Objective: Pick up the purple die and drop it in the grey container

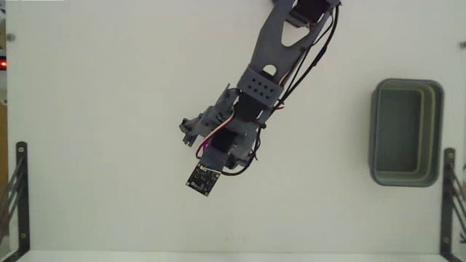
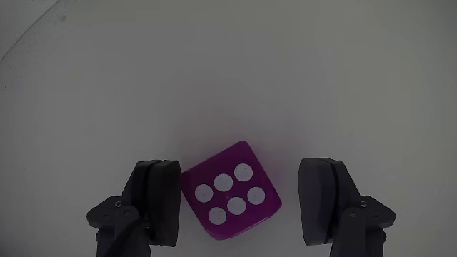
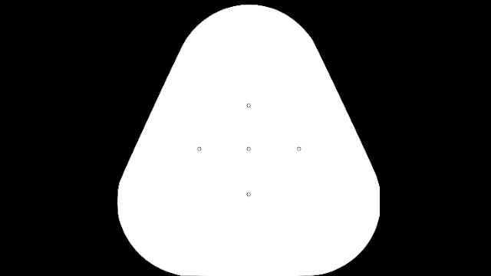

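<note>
Small glossy magenta-purple plastic die [image 2: 230,198], a cube with softly rounded edges, resting on the matte white tabletop [image 2: 228,71] with its six-pip face up, white round pips in two rows of three. Turned at a slant in the wrist view, one corner toward the right-hand finger, smooth darker side faces below the top one. Flanked by two matte black plastic fingers [image 2: 158,200] of the gripper [image 2: 243,203], blocky with rounded tips. Left finger touching or just beside the die's left edge, too close to tell which; right finger clearly apart from it, bare table showing in the gap. Jaws spread wider than the die, gripping nothing.

In the fixed view, grey plastic arm [image 1: 262,80] reaching from the table's top edge down toward the middle, perforated bracket, black servo bodies and looping black cables along it, a small black square circuit board [image 1: 203,179] at its lower tip. Only a sliver of purple visible beside the wrist, near the table's centre and a little toward the bottom edge. Grey-green rectangular plastic tray [image 1: 406,175] with rounded corners and a thick stepped rim, close to the table's right edge, well apart from die and gripper. Black metal brackets [image 1: 20,196] at the left and right edges
</note>
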